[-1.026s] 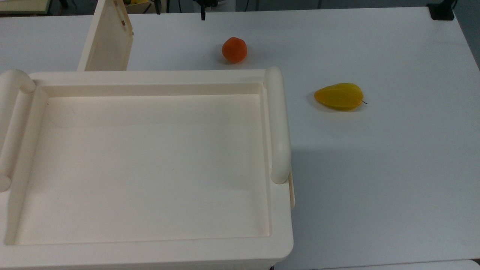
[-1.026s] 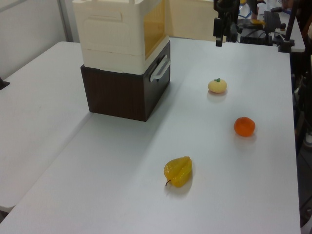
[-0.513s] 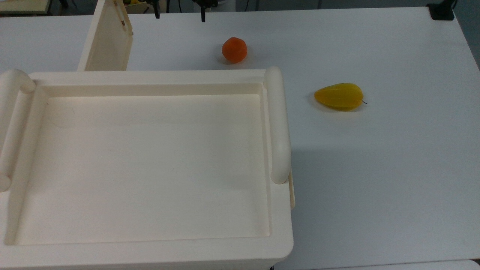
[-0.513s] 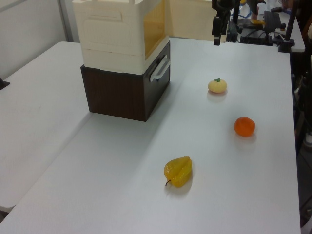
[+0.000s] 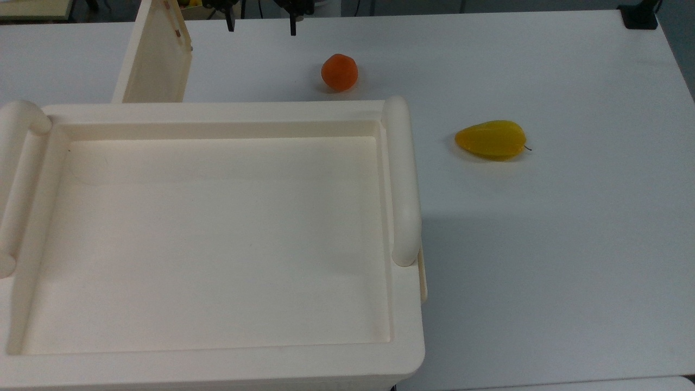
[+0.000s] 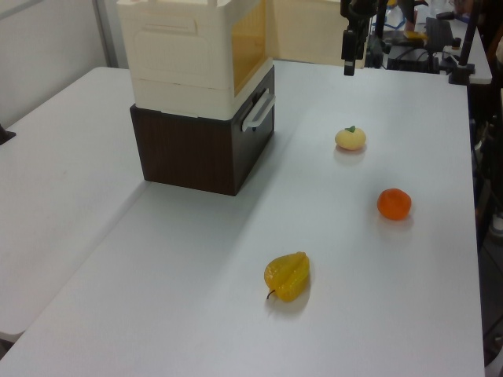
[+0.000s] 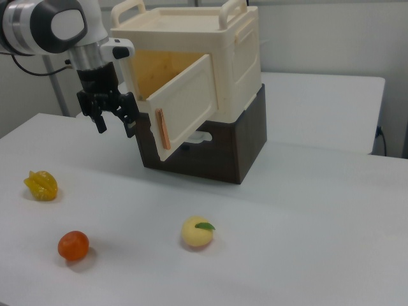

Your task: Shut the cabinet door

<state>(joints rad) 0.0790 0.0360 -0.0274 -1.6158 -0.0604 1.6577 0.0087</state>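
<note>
The cream cabinet [image 7: 217,57] stands on a dark brown base [image 7: 217,153], and its tray-like top [image 5: 217,233] takes up the top view's left. The cabinet door [image 7: 185,105] hangs open, swung out toward the right view's left, with a brown strip near its free edge. In the top view the door [image 5: 155,62] stands edge-up behind the cabinet. My gripper [image 7: 115,129] hangs open and holds nothing, just off the door's free edge on the right view's left. Whether it touches the door I cannot tell. Its two dark fingers [image 5: 231,24] also poke in at the top view's upper edge.
An orange fruit [image 5: 339,71], a yellow starfruit [image 5: 491,140] and a pale peach [image 7: 196,232] lie loose on the white table [image 5: 543,244]. The arm's white body [image 7: 51,25] rises at the right view's upper left. Stands and cables [image 6: 440,39] crowd the table's far end in the left view.
The gripper has crept toward the door; in the top view its two fingers reach slightly further in at the upper edge. Door and fruits have not moved.
</note>
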